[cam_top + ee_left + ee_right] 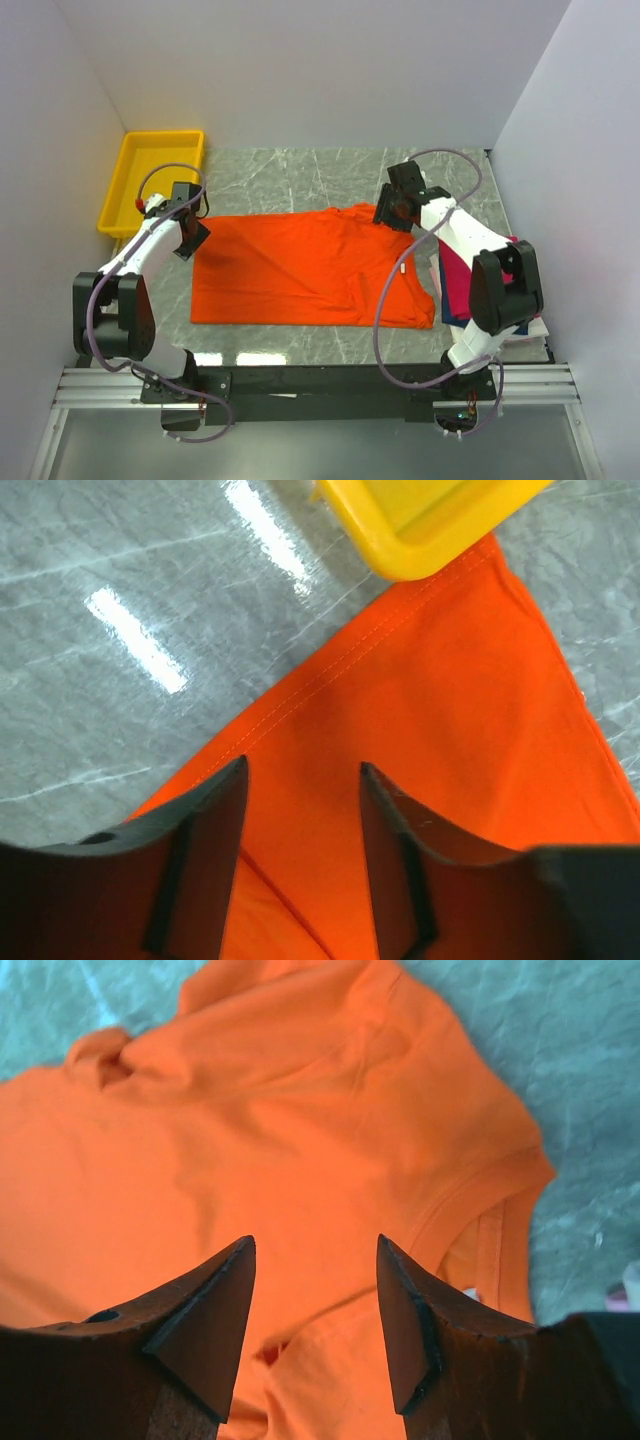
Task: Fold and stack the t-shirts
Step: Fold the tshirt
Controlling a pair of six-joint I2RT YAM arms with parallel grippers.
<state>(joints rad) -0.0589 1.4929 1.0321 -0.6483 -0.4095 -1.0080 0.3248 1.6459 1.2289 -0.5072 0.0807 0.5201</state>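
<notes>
Marble tabletop (300,180): above the orange t-shirt (300,270), left claw (303,770) and right claw (315,1245) point down, spread.

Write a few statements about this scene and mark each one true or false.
1. The orange t-shirt lies spread out on the table. True.
2. A folded shirt sits in the yellow tray. False: no shirt shows in it.
3. The left gripper and the right gripper both have their jaws apart over orange cloth. True.
4. The magenta shirt lies beside the tray. False: it lies at the table's right side, far from the tray.
</notes>
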